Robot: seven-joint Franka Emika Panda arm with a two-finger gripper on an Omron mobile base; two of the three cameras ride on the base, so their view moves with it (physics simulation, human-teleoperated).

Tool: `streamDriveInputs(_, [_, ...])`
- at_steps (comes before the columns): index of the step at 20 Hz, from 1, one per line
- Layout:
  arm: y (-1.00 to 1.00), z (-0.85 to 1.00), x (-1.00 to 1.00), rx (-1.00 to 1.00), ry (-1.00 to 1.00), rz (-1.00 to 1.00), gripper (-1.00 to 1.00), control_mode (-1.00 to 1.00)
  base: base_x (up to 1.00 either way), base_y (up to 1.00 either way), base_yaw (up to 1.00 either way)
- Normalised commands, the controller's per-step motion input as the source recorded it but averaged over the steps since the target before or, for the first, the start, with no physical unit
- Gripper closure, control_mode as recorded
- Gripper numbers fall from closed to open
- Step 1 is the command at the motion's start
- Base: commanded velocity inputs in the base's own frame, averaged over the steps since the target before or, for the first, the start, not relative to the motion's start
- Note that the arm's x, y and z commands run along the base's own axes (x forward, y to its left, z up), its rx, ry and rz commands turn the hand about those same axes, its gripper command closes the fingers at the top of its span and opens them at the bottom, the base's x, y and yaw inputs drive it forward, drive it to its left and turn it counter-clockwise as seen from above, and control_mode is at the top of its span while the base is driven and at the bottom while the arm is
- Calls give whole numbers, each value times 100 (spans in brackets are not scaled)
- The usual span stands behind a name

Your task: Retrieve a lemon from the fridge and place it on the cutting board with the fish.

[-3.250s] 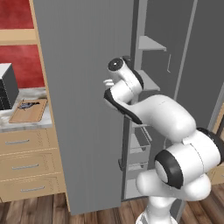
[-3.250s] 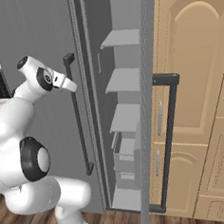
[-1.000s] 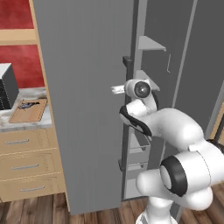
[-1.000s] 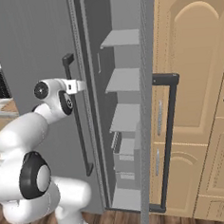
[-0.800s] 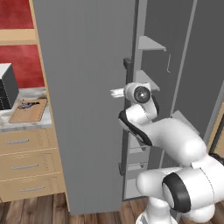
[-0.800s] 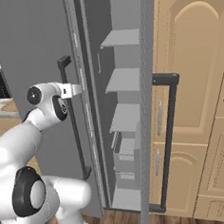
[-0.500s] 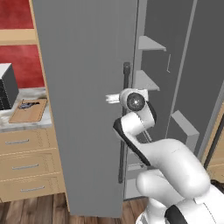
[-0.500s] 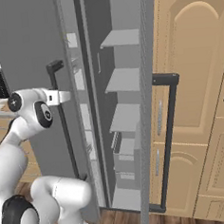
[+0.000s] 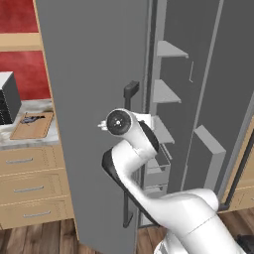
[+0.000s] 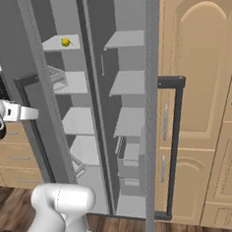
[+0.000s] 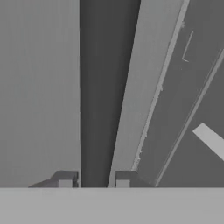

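The 2 finger tips (image 11: 65,178) were seen closed narrowly on either side of the dark bar handle (image 11: 98,87) of the fridge (image 9: 94,74) door, which stood partly open. The lemon (image 10: 66,42) was noted on an upper inner shelf (image 10: 58,43). The cutting board (image 9: 32,125), fish (image 9: 31,118) on it, lay on the worktop's (image 9: 25,141) front edge.

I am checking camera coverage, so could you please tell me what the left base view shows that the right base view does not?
Left base view alone: the cutting board on the counter with the dark fish lying on it, and the drawers below. Right base view alone: the lemon on an upper shelf, plus the tan cabinet beside the fridge. Both share the fridge, its left door swung out, its dark handle and the pale inner shelves.
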Motion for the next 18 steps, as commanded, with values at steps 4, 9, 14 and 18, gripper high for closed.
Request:
streamDriveInputs(4, [54,-18,-71,-1,8,-10,100,-100,0,0,0])
streamDriveInputs(9, [21,0,0,0,0,-3,-100,-100,0,0,0])
streamDriveInputs(14, [11,0,0,0,1,-1,-100,-100,0,0,0])
streamDriveInputs(18, [34,0,-2,-1,2,-4,-100,-100,0,0,0])
